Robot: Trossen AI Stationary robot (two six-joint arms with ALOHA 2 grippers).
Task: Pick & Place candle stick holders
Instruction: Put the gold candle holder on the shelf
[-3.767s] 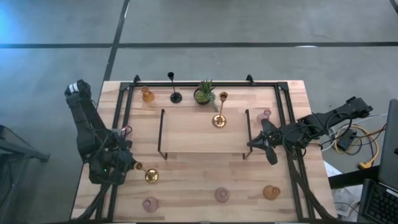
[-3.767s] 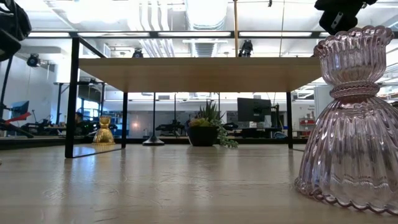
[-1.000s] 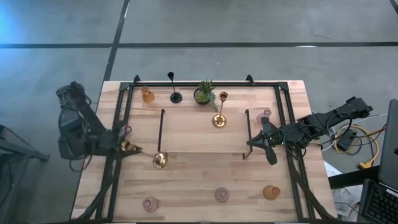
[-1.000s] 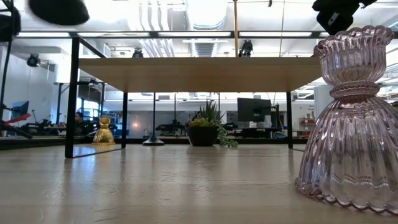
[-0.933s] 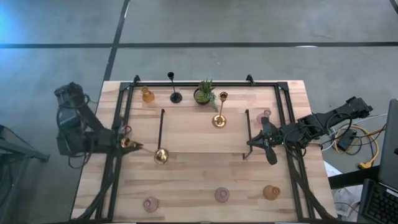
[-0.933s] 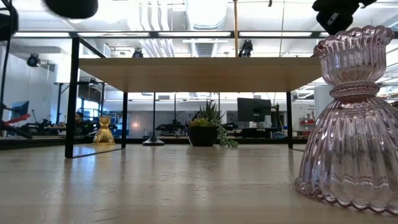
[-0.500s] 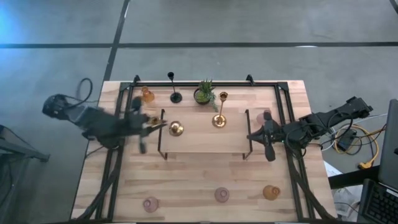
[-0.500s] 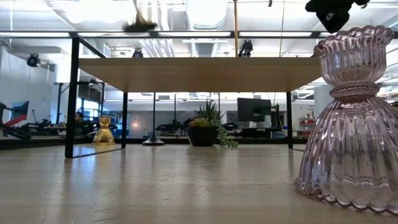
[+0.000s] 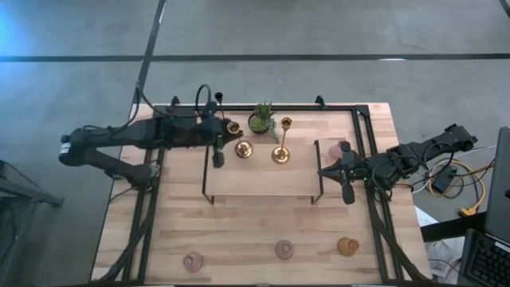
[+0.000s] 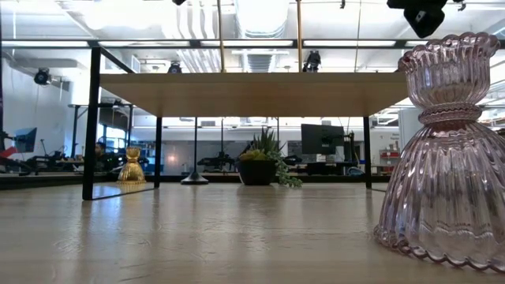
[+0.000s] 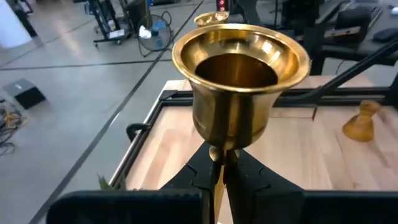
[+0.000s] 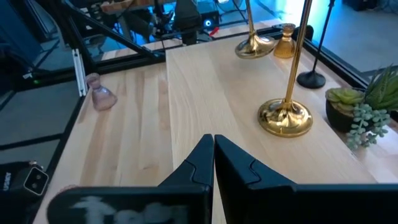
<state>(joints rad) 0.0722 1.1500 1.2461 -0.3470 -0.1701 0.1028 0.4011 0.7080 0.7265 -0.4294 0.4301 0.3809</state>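
My left gripper (image 9: 229, 133) hangs over the far left part of the raised wooden shelf (image 9: 263, 179), shut on a slim gold candle stick holder (image 9: 239, 140). The holder's cup (image 11: 239, 59) fills the left wrist view. A second slim gold holder (image 9: 280, 151) stands on the shelf by its round base. My right gripper (image 9: 325, 172) hovers shut over the shelf's right end and holds nothing. Squat pink holders (image 9: 192, 261) (image 9: 284, 249) and an amber one (image 9: 347, 246) stand on the table's near part. The black holder's top (image 9: 217, 97) shows at the far edge. My left gripper pinches the gold holder's thin stem (image 11: 217, 157) just under the cup, between its two fingers. It comes nearly level from the table's left. The holder stands close to upright, cup up, its round base (image 12: 255, 45) low over the shelf. Whether the base touches the wood, I cannot tell.
A small potted plant (image 9: 261, 119) stands at the far edge beside the shelf. An amber holder (image 11: 362, 121) and a pink one (image 9: 341, 147) sit by the shelf's ends. Black frame rails (image 9: 366, 135) run along the table's sides. A large pink glass holder (image 10: 446, 150) fills the low view's right.
My left gripper has swung from the table's left edge toward the far side and right, over the shelf's left end, carrying the gold holder. The holder, slanted nearly flat a second ago, now stands close to upright over the shelf.
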